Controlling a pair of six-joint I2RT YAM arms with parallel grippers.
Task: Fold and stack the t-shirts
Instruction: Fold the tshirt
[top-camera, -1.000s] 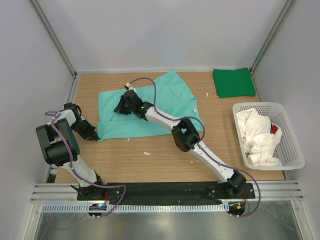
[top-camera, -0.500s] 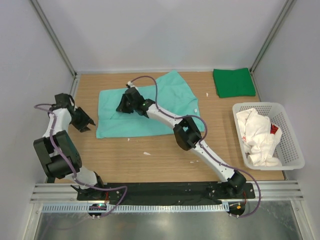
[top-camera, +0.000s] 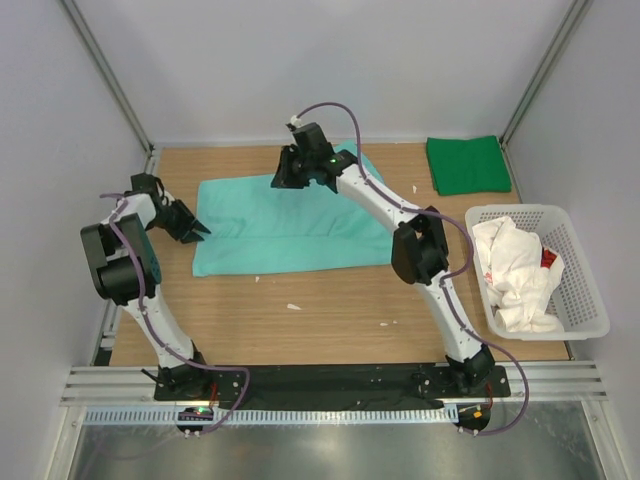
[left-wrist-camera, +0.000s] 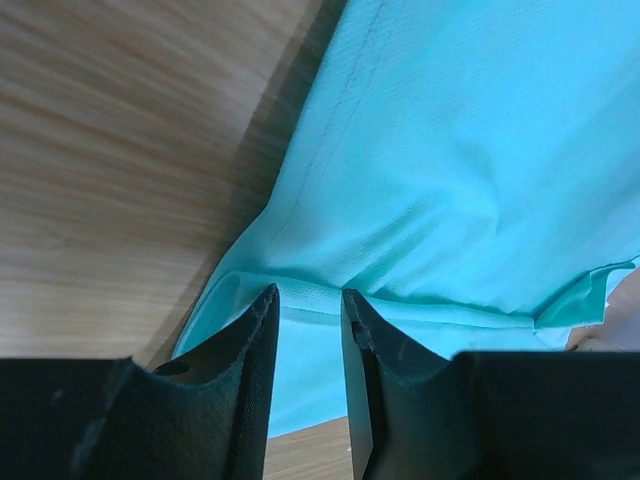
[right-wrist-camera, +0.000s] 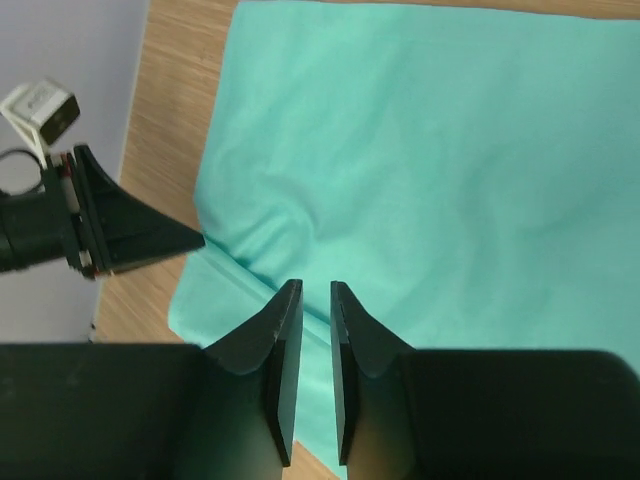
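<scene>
The mint-teal t-shirt (top-camera: 300, 232) lies flat as a wide folded band in the middle of the table, also seen in the left wrist view (left-wrist-camera: 470, 150) and the right wrist view (right-wrist-camera: 450, 150). My left gripper (top-camera: 198, 228) (left-wrist-camera: 308, 300) sits low at the shirt's left edge, open by a narrow gap, holding nothing. My right gripper (top-camera: 282, 180) (right-wrist-camera: 316, 290) hovers over the shirt's far edge, jaws slightly open and empty. The dark green t-shirt (top-camera: 468, 165) lies folded at the back right. The white t-shirt (top-camera: 512, 268) is crumpled in the basket.
A white lattice basket (top-camera: 592, 308) stands at the right edge of the table and also holds something red. Bare wood lies in front of the mint-teal shirt. Metal frame posts and grey walls enclose the table. The left gripper's fingers (right-wrist-camera: 130, 235) show in the right wrist view.
Both grippers have opened a little, and the mint-teal shirt now lies folded into a band. The right gripper rose toward the far edge; the left gripper shifted back along the left edge.
</scene>
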